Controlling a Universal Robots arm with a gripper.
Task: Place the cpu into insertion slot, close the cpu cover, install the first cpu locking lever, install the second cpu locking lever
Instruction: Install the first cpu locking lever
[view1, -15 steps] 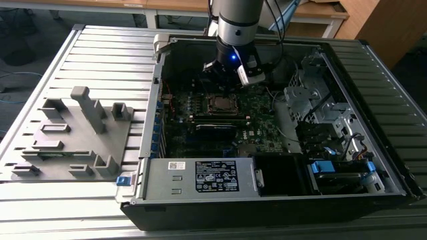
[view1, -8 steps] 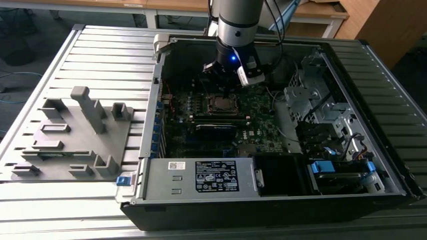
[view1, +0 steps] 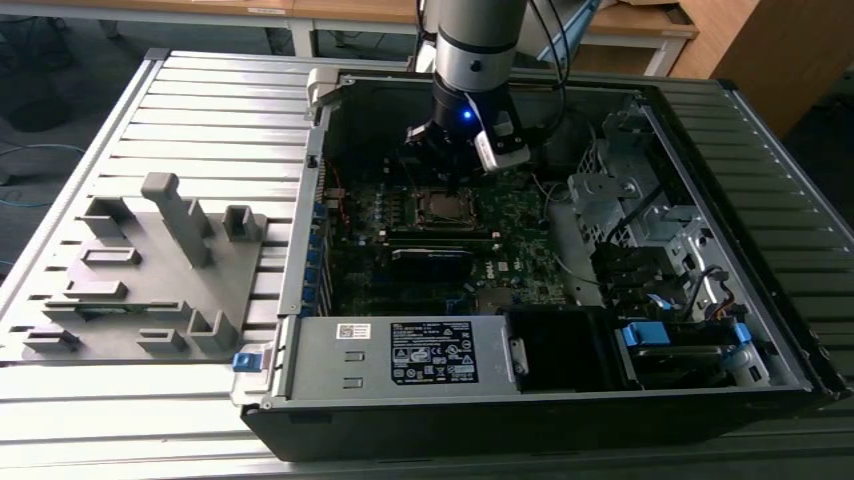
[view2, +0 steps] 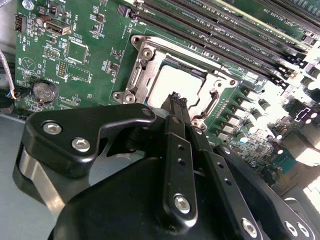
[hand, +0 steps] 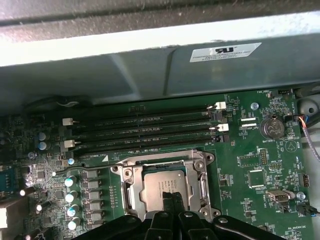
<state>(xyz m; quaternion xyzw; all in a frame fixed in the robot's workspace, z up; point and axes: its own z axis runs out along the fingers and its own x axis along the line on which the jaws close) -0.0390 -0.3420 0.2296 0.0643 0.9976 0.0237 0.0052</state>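
Observation:
The cpu (hand: 161, 184) is a dull grey square chip lying flat in the socket on the green motherboard (hand: 250, 165), also seen in the second wrist view as cpu (view2: 167, 80). The cpu cover (hand: 159, 161), a silvery frame, lies down around the chip, with its rim (view2: 150, 50) showing in the second wrist view. My gripper (view2: 176, 98) hangs just above the chip with its black fingers pressed together and nothing between them. In the first wrist view my gripper (hand: 170, 196) sits over the chip's near edge. In the exterior view my gripper (view1: 447, 165) hovers above the socket (view1: 441, 207) inside the open computer case.
Long black memory slots (hand: 145, 131) run beside the socket, and a coin battery (hand: 273, 127) sits on the board. The case wall (hand: 150, 65) rises close behind. A drive cage (view1: 641, 215) and power supply (view1: 400, 355) fill the case. A grey fixture (view1: 147, 265) stands outside.

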